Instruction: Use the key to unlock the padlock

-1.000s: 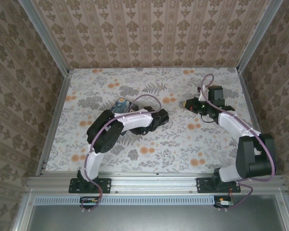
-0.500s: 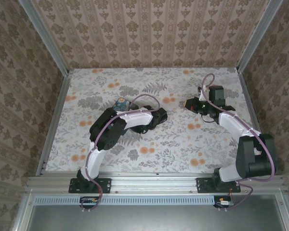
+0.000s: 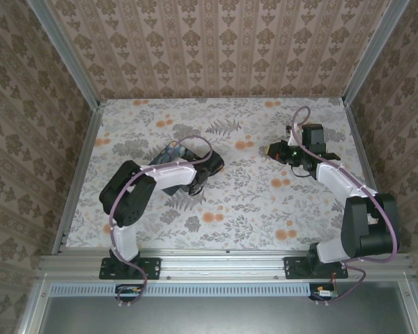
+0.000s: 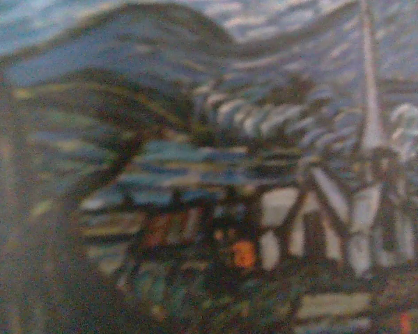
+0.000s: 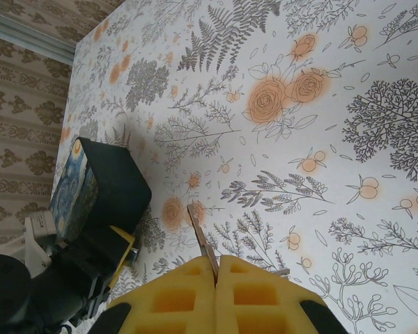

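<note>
My right gripper (image 3: 274, 152) hovers at the right of the floral table. In the right wrist view its yellow pads (image 5: 174, 292) are shut on the key (image 5: 200, 228), whose thin metal blade sticks out forward over the table. My left gripper (image 3: 194, 178) is pressed close to the dark blue swirl-patterned tin (image 3: 173, 149). The left wrist view is a blurred close-up of the tin's painted lid (image 4: 216, 160), with no fingers in it. From the right wrist I see the tin (image 5: 71, 186) (image 5: 111, 182) behind the left arm's black housing. The padlock is hidden.
Patterned walls enclose the table on three sides, with metal rails (image 3: 80, 163) along its edges. Open floral surface (image 3: 265, 202) lies between the two arms and in front of them.
The left arm has swung left, its elbow moving out to the left and its gripper drawing nearer the tin. The right arm with the key has stayed put.
</note>
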Robot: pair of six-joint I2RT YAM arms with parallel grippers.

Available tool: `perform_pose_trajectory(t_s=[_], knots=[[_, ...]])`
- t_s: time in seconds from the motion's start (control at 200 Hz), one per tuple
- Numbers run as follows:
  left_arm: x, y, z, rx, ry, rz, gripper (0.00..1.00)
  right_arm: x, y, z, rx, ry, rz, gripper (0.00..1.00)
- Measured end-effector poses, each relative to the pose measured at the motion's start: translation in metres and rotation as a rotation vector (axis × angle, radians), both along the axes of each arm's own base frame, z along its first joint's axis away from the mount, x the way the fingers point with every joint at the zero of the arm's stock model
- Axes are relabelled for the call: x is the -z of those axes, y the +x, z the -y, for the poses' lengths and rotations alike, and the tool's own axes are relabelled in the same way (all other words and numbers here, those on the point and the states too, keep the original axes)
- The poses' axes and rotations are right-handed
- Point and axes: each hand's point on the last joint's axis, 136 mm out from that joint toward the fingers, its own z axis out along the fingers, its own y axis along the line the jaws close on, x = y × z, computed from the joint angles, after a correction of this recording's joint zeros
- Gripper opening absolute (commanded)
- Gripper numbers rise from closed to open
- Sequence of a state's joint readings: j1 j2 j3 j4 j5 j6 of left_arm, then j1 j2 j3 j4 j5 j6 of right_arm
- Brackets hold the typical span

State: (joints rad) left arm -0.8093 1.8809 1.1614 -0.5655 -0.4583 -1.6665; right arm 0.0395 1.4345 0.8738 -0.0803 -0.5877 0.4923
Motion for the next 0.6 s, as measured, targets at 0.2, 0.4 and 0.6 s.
perform_pose_trajectory(t_s=[0.2, 0.4, 0.6], knots=[[-0.008, -0.004, 0.006, 0.139, -0.13, -0.05, 0.07, 0.002, -0.003, -0.004, -0.012, 0.003, -0.009, 0.0], [-0.04, -0.006, 0.012, 0.253, -0.247, -0.044, 0.06, 0.016, -0.024, -0.031, -0.09, 0.014, -0.052, 0.0], [-0.077, -0.008, 0.022, 0.358, -0.396, -0.01, 0.05, 0.002, -0.053, -0.079, -0.243, 0.033, -0.022, 0.0]])
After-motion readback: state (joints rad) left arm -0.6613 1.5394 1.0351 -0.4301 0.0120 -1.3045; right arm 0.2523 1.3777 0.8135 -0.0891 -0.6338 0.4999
